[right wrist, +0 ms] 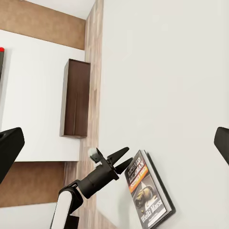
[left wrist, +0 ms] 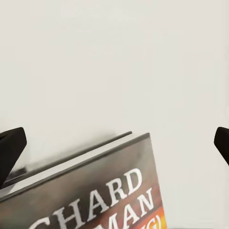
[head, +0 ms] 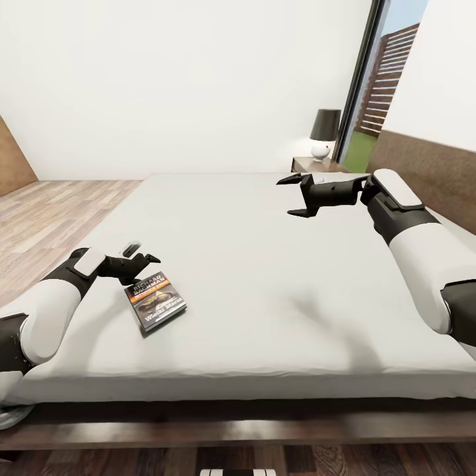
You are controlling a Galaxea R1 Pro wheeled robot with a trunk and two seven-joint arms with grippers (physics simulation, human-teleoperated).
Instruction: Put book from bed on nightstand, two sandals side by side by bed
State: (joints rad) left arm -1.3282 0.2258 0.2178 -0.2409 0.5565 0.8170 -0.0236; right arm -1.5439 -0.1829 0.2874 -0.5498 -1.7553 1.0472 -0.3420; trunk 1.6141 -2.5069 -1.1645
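The book (head: 155, 301) lies flat on the off-white mattress of the bed (head: 264, 264), near its left edge, cover up with an orange band and white title text. My left gripper (head: 145, 254) hovers open just beyond the book's top edge, which the left wrist view shows close below the fingers: book (left wrist: 95, 195), gripper (left wrist: 114, 143). My right gripper (head: 286, 196) hangs open and empty above the far middle of the mattress. Its wrist view looks across at the book (right wrist: 148, 195) and the left gripper (right wrist: 117, 160). The nightstand (head: 311, 164) stands at the bed's far corner. The sandals are out of view.
A white lamp with a dark shade (head: 324, 132) sits on the nightstand, beside a tall window. The wooden headboard (head: 423, 172) runs along the right. Wood floor (head: 46, 218) lies left of the bed. A dark brown cabinet (right wrist: 76, 98) stands against the wall to the left of the bed.
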